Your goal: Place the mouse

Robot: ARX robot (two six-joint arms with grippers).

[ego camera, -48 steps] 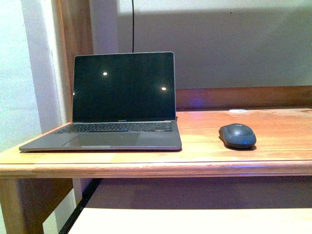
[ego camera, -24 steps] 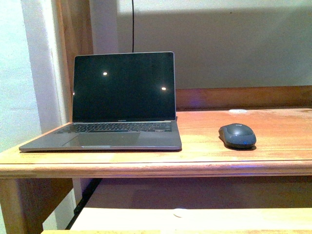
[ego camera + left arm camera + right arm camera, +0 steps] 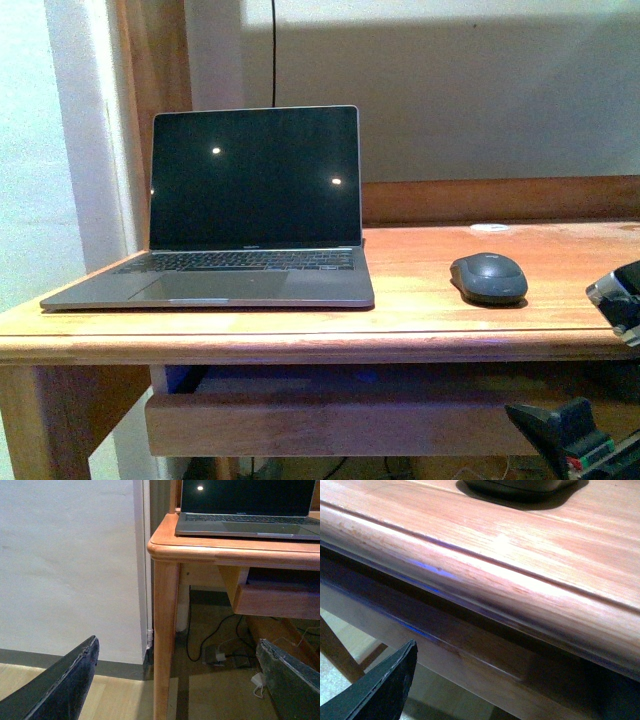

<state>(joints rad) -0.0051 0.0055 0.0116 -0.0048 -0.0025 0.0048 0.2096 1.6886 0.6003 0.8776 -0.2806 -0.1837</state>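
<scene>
Wooden bench point(image 3: 420, 335), mouse point(image 3: 488, 277) right of the laptop point(image 3: 250, 210).
Your left tool point(image 3: 175, 680) gapes empty; right tool's point(image 3: 570, 435) opening unclear, and it could clip the bench edge.

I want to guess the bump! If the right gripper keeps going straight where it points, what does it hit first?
Probably the desk's rounded front edge. It fills the right wrist view, and the mouse sits beyond it on top. Depth is unclear.
</scene>
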